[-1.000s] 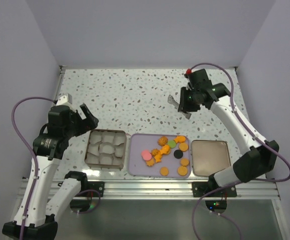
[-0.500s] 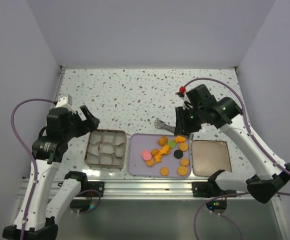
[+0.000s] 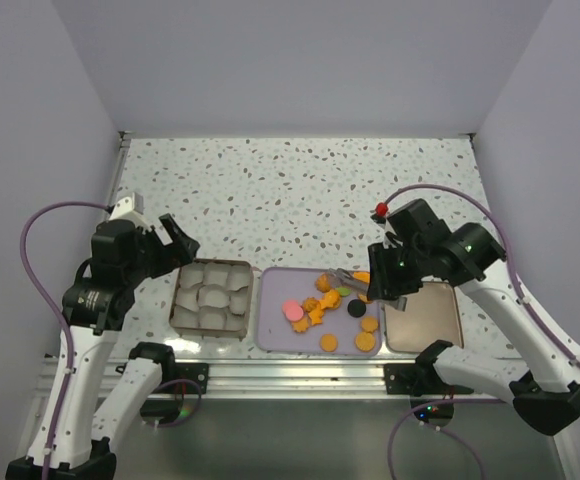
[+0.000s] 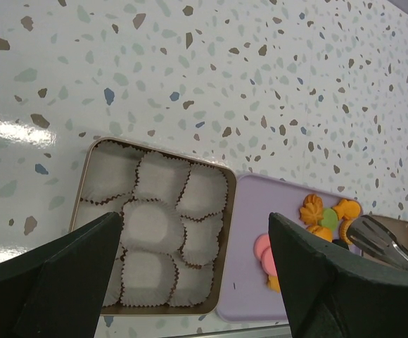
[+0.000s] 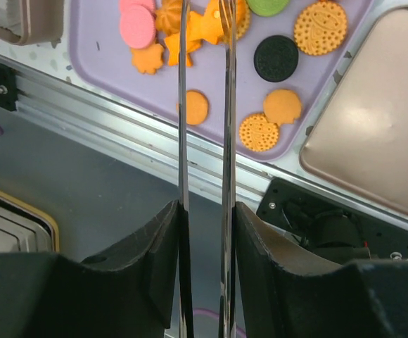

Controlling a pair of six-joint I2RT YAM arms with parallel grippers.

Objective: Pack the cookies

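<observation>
The cookies (image 3: 332, 303) lie on a purple tray (image 3: 273, 325): orange discs and stars, a pink pair (image 5: 137, 27), a green one and a black disc (image 5: 276, 58). My right gripper (image 3: 394, 284) is shut on metal tongs (image 3: 346, 277). The two blades (image 5: 183, 105) run between the fingers, and their tips reach over the orange star cookies (image 5: 205, 22) at the tray's middle. Orange cookies show between the blades. My left gripper (image 3: 175, 245) hangs open above the tin of white paper cups (image 4: 155, 232), holding nothing.
A tin (image 3: 210, 297) holding white paper cups sits left of the tray. An empty tan lid (image 3: 425, 318) lies to the right, under my right arm. The aluminium rail (image 3: 290, 372) runs along the near edge. Speckled tabletop (image 3: 290, 190) stretches behind.
My right arm has swung from the back of the table forward, bringing the tongs over the cookie tray. The left arm has barely moved.
</observation>
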